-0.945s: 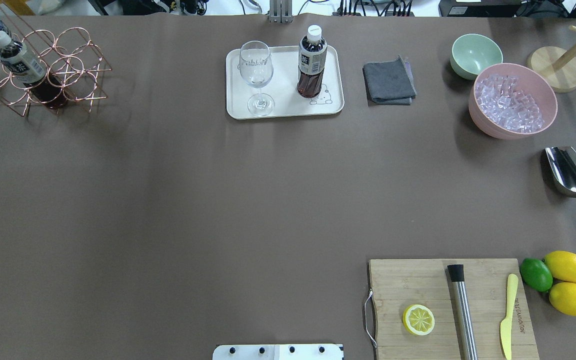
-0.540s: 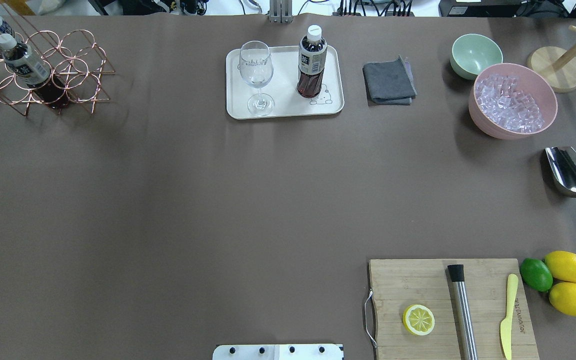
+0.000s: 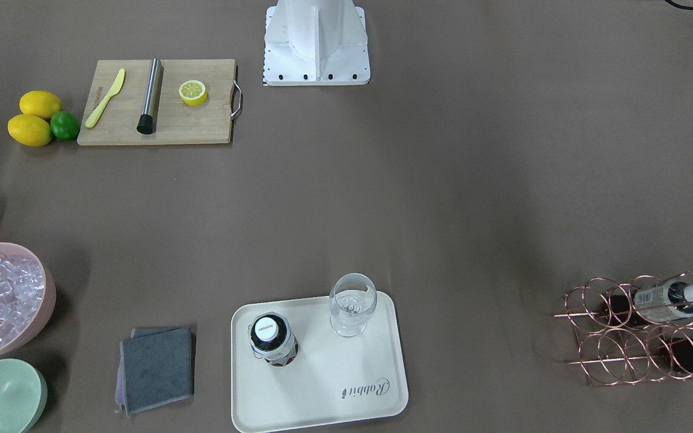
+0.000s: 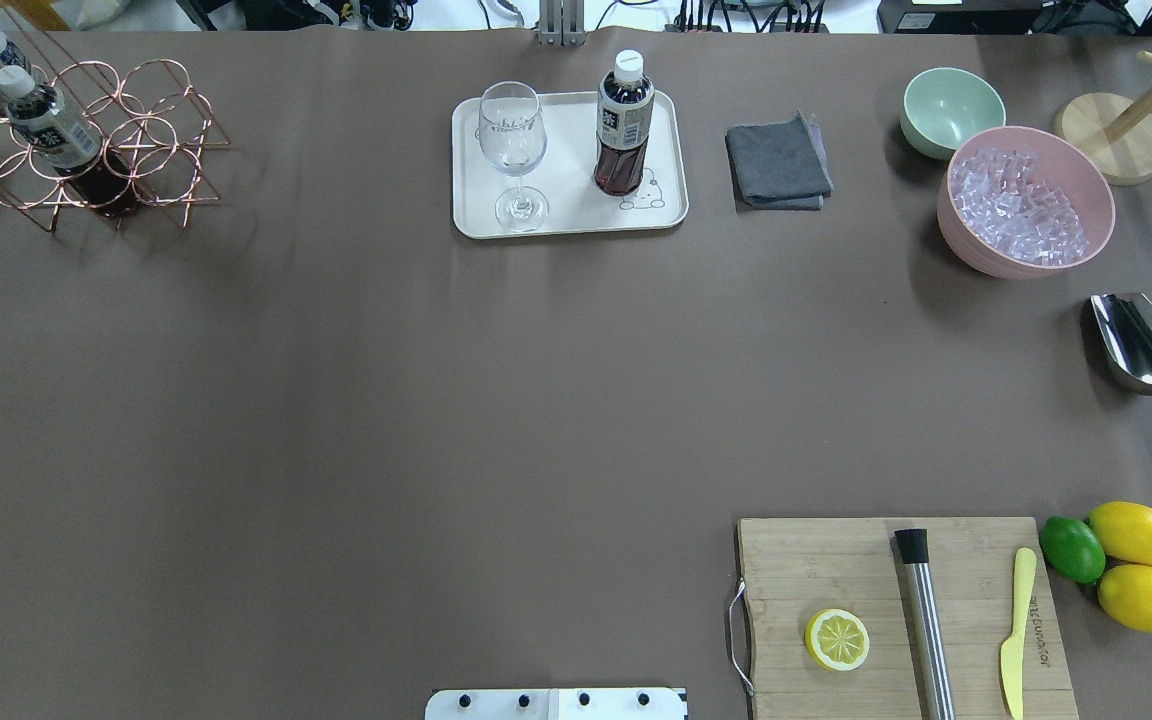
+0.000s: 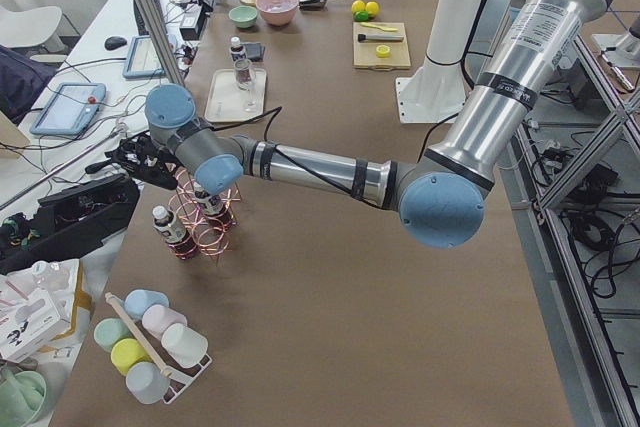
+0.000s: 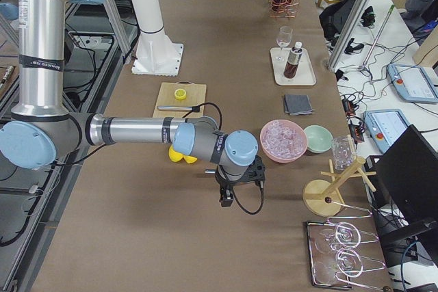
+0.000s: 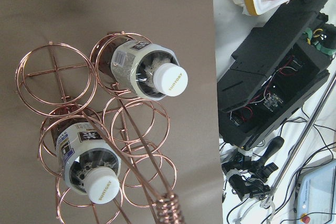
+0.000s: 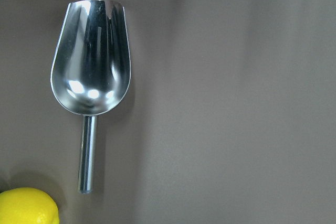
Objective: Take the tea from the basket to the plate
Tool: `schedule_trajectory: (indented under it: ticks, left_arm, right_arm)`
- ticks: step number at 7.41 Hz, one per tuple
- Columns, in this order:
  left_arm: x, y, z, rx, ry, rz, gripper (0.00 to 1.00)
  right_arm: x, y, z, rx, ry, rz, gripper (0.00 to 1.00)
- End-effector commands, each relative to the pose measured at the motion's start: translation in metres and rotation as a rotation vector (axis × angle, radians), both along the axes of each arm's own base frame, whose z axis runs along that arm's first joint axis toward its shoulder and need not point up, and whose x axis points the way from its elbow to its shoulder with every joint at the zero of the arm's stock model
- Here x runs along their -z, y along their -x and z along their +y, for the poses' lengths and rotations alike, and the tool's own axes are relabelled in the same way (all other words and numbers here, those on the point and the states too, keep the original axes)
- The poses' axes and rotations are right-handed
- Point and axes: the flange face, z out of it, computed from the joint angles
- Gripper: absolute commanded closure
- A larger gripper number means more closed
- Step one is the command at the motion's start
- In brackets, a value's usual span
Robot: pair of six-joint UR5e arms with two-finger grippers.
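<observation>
One tea point(image 4: 623, 125) stands upright on the plate point(image 4: 566, 218), with its cap up in the front view, tea point(image 3: 272, 338) on plate point(image 3: 322, 391). Two more tea bottles point(image 4: 54, 135) point(image 7: 149, 72) sit in the basket point(image 4: 151, 130) point(image 3: 623, 337) at the far left corner. The left wrist camera looks straight down on the basket point(image 7: 60, 80) and shows no fingers. My left gripper point(image 5: 135, 159) hangs just beyond the basket at the table's edge. The right gripper point(image 6: 236, 186) hovers near the scoop point(image 8: 92, 61). The right one is open; I cannot tell whether the left is open or shut.
A wine glass point(image 4: 513, 150) shares the plate. To the right lie a grey cloth point(image 4: 778, 160), a mint bowl point(image 4: 951, 110), a pink bowl of ice point(image 4: 1026, 200) and the scoop point(image 4: 1141, 345). A cutting board point(image 4: 796, 560) with lemons point(image 4: 1136, 565) is near right.
The basket with its two bottles looked larger and tilted 0.9 s ago. It now sits lower and level, barely different from half a second ago.
</observation>
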Motion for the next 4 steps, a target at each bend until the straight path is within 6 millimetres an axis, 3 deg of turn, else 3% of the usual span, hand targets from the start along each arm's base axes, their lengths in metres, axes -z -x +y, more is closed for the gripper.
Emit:
schedule_trajectory:
  ticks: [1,2,4]
  left_arm:
    - [0.017,0.039,0.01,-0.014,-0.08,0.016,0.02]
    - [0.03,0.065,0.028,0.001,-0.11,0.039,0.02]
    - [0.073,0.07,0.111,-0.021,-0.162,0.07,0.02]
  right_arm:
    - [0.005,0.0,-0.003,0.001,-0.015,-0.001,0.0]
    - [0.007,0.001,-0.004,0.0,-0.016,-0.004,0.01]
    - [0.005,0.001,-0.004,-0.001,-0.012,-0.008,0.0]
